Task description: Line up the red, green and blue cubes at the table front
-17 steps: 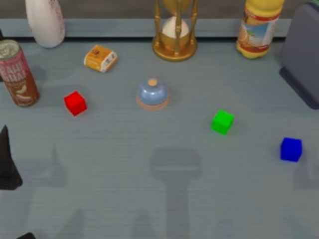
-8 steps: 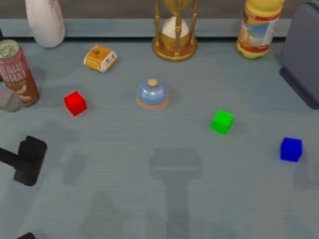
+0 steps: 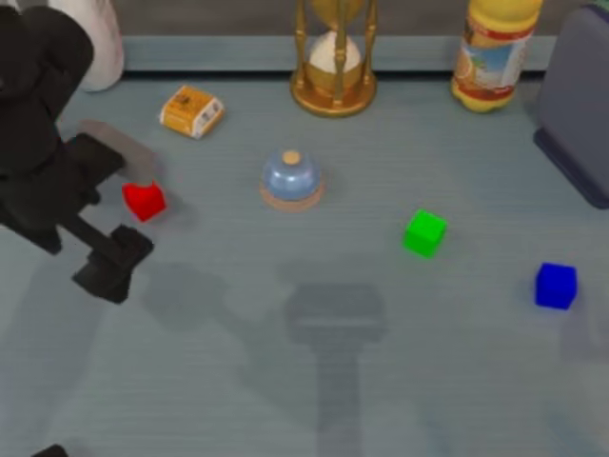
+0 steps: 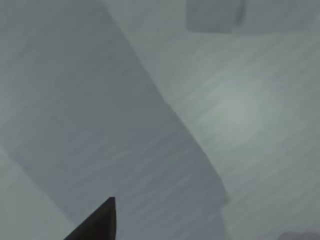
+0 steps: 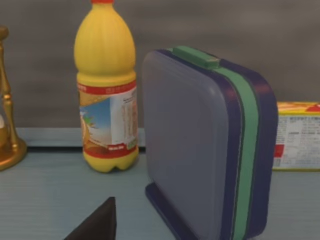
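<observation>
The table [image 3: 314, 390] is lying bare along its front edge, with only arm shadows falling across it. At the far right, the blue cube [image 3: 556, 286] is sitting nearest the front of the three, well apart from the others. A little farther back and toward the middle, the green cube [image 3: 424, 232] is resting slightly turned on the ribbed surface. On the left side, the left gripper [image 3: 119, 214] is hanging over the table with its dark fingers spread wide, one finger [image 3: 112, 267] showing in front of the red cube [image 3: 145, 201] and the other behind it; whether either is touching the cube I cannot tell. The left arm's black body is covering the table's left edge and part of the white bottle [image 3: 103, 43] at the back. The left wrist view is showing only grey table, shadow and one dark fingertip [image 4: 97, 225]. Just behind the middle, a blue bell [image 3: 291, 180] is standing between the red and green cubes. Farther back, an orange packet [image 3: 191, 111] is lying near the left, a gold hourglass [image 3: 334, 67] is standing at the centre, and a yellow bottle [image 3: 495, 48] is standing toward the right. A dark-blue case [image 3: 576, 114] with a green band is standing upright at the right edge. The right gripper is out of the top view; its wrist view is showing one dark fingertip [image 5: 95, 225] facing the case and yellow bottle, and I cannot tell how its fingers are set.
</observation>
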Controlling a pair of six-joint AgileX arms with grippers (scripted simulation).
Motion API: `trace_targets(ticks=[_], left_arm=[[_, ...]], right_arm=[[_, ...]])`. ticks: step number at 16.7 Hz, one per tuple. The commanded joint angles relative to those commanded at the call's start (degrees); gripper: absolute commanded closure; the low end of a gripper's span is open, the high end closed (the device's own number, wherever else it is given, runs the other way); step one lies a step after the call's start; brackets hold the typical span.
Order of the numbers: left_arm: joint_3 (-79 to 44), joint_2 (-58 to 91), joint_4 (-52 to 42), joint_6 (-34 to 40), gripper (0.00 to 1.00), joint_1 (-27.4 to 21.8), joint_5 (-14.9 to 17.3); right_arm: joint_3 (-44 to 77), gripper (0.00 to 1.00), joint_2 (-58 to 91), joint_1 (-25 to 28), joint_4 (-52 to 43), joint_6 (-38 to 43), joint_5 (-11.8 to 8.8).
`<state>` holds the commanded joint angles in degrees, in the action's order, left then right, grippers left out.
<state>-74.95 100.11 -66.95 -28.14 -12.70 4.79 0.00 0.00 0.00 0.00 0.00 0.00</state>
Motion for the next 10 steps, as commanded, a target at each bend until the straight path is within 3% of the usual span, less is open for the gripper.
trace_targets(ticks=[5, 10], left_arm=[[-25.77, 22.32, -8.52, -6.52, 0.00, 0.29, -2.04], [-42.87, 33.43, -9.05, -10.44, 0.00, 1.29, -4.08]], right_arm=[[0.00, 0.00, 0.00, 0.00, 0.00, 0.00, 0.00], [0.00, 0.00, 0.00, 0.00, 0.00, 0.00, 0.00]])
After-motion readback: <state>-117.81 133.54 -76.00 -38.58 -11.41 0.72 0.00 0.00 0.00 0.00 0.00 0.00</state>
